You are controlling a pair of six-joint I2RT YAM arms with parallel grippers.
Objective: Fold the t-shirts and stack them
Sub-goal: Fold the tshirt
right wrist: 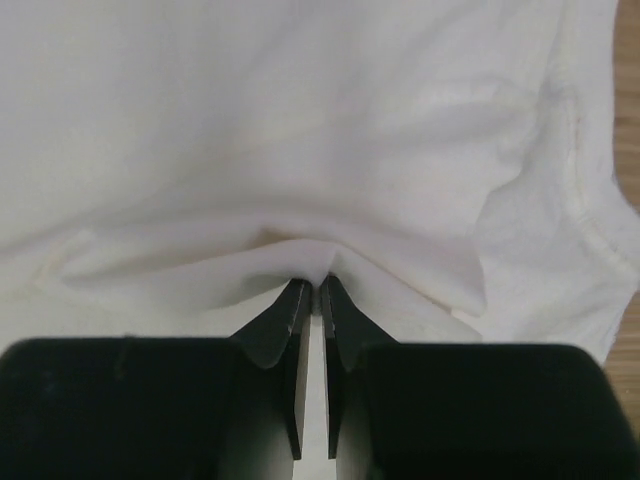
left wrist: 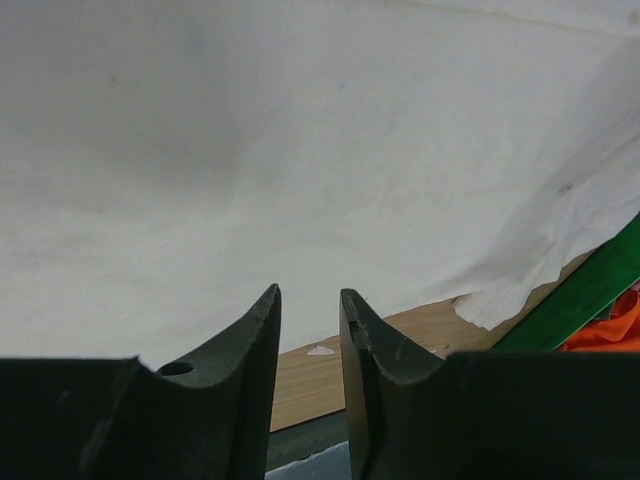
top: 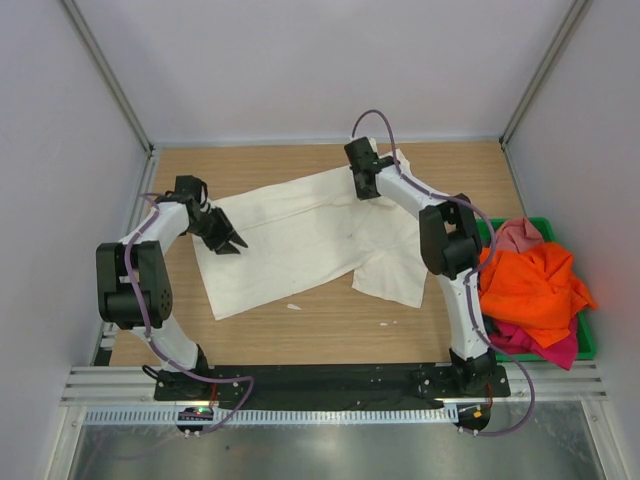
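Nothing readable in any view: no text, labels, brands or numbers. Cream-white t-shirt (top: 300,240), green bin (top: 588,340) and table (top: 330,330) carry no legible print or markings.

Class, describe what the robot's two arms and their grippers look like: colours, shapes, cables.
The left arm and right arm both have white links between bulky black joints. A thin purple cable runs along each arm. The left gripper and right gripper have matte black, tapered fingers on a black block body.
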